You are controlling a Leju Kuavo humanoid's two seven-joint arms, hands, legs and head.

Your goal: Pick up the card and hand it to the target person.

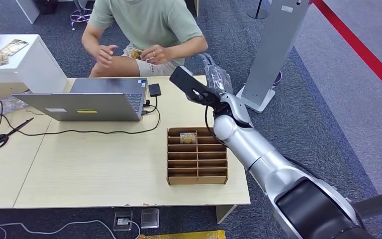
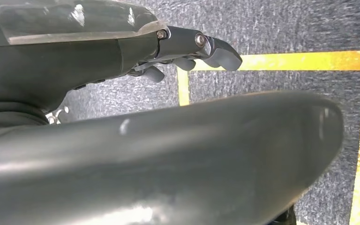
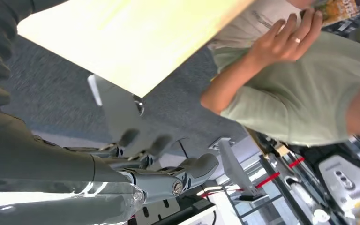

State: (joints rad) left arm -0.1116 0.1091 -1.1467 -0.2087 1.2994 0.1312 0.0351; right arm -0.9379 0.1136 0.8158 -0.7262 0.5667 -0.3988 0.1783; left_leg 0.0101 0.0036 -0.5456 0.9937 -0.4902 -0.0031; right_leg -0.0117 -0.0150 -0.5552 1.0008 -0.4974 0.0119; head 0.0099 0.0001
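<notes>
Cards are the business here, and in the head view one card [image 1: 188, 137] stands in the back row of the slotted wooden organizer [image 1: 197, 156] on the tabletop [image 1: 94, 169], showing a small printed face in yellow and dark tones with lettering too small to read. I judge it thin, light and fairly stiff, a little slick on its faces, so it is best pinched by the top edge that stands proud of the slot and lifted straight up. From the organizer, the right hand [image 1: 199, 89] is at about 12 o'clock, raised over the far edge of the tabletop and reaching toward the seated person [image 1: 146, 25], who holds another printed card [image 1: 135, 53] in their own hands. A laptop [image 1: 92, 101] lies at roughly 10 o'clock from the organizer, with scissors [image 1: 7, 134] further toward 9 o'clock. In the left wrist view, the left hand [image 2: 187, 49] hangs over grey carpet with yellow floor tape [image 2: 281, 61]; its fingers are stretched out and hold nothing. In the right wrist view, the right hand's fingers [image 3: 168, 176] are apart and hold nothing, the person's hand [image 3: 286, 40] beyond them gripping a colourful card [image 3: 340, 9] near the tabletop's corner.
</notes>
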